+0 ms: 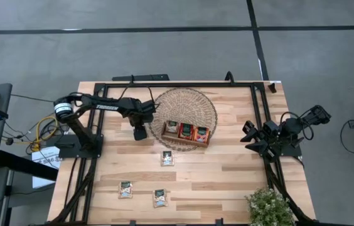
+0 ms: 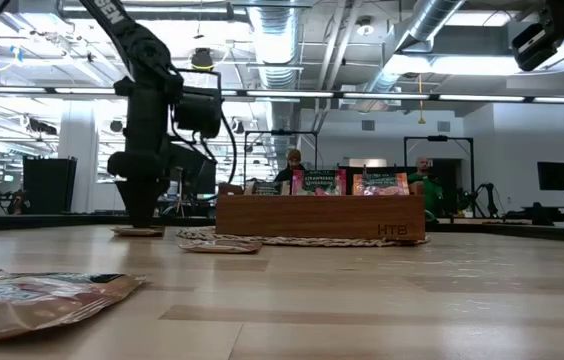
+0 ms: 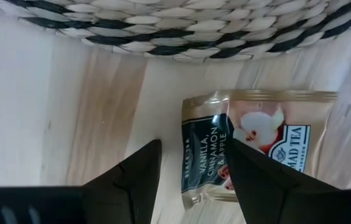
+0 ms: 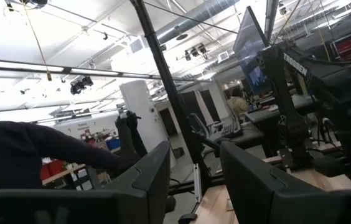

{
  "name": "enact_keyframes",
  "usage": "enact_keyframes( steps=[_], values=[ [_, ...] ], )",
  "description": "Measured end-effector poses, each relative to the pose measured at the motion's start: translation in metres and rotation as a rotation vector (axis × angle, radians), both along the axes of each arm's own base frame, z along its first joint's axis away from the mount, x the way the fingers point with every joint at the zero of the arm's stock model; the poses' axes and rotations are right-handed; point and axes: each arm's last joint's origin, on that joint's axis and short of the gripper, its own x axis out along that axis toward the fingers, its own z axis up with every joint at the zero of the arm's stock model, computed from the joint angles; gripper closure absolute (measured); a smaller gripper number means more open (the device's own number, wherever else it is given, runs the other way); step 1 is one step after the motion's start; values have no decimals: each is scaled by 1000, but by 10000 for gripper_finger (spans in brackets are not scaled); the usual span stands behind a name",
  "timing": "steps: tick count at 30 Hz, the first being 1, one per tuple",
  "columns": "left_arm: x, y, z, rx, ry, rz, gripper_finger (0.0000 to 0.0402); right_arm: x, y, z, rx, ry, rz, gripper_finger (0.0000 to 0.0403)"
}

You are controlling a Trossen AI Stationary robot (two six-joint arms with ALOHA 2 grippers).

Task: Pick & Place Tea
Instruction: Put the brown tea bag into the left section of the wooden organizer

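On the pale wooden counter (image 1: 227, 176), left of centre in the high view, the left gripper (image 1: 140, 133) is seen lowered beside the round woven wicker mat (image 1: 193, 103). Its jaws are spread apart, and a cream tea sachet with a dark blue label (image 3: 259, 146) is seen lying flat just beyond them, not gripped. Three more sachets (image 1: 160, 198) are scattered lower on the counter, and others are stood in the brown wooden three-compartment tray (image 1: 187, 141) on the mat. The right gripper (image 1: 250, 133) is parked at the right edge, jaws parted around nothing.
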Motion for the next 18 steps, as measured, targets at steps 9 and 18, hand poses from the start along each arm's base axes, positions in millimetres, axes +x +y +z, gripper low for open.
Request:
enact_keyframes(
  steps=[9,18],
  values=[
    [1,1,-2,11,-36,-14,258,0,0,0,3,-2,-3,269],
    [-1,0,0,19,-37,-4,394,0,0,0,2,-1,-3,269]
  ],
)
